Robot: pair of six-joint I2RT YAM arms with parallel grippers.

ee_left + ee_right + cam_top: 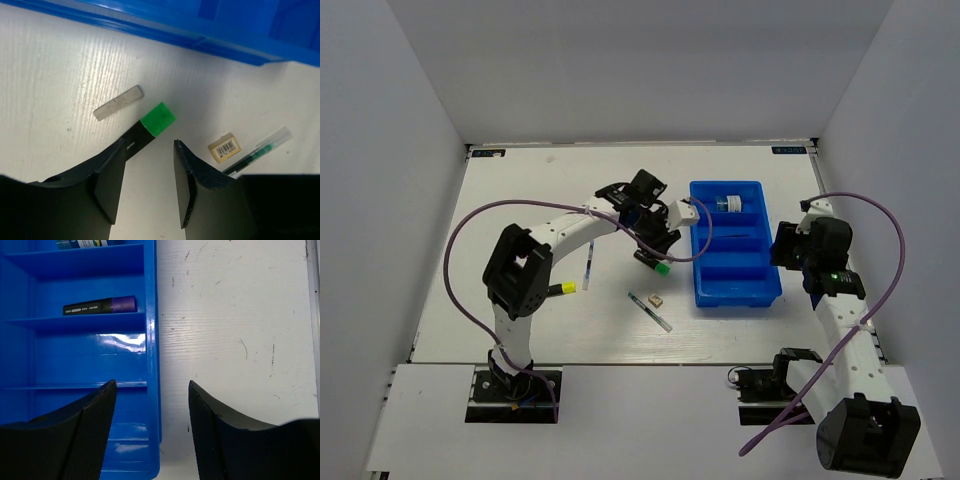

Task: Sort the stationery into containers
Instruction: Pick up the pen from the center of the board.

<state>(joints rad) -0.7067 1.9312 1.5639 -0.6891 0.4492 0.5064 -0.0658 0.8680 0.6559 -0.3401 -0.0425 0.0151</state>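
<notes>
A black marker with a green cap (157,119) lies on the table; in the top view (661,267) it sits just left of the blue compartment tray (700,290). My left gripper (148,147) is open right over it, and the marker's body runs under the left finger (107,175). A grey eraser (118,102), a tan eraser with a barcode (224,148) and a thin pen (260,150) lie close by. My right gripper (152,390) is open, its jaws either side of the tray's right wall (152,315). A purple-capped marker (100,305) lies in the tray.
A yellow-capped marker (561,288) lies by the left arm's elbow. A thin whitish pen (587,268) lies left of the left gripper (650,252). A blue-white item (728,203) sits in the tray's far compartment. White walls enclose the table. The right gripper (790,248) is at the tray's right side.
</notes>
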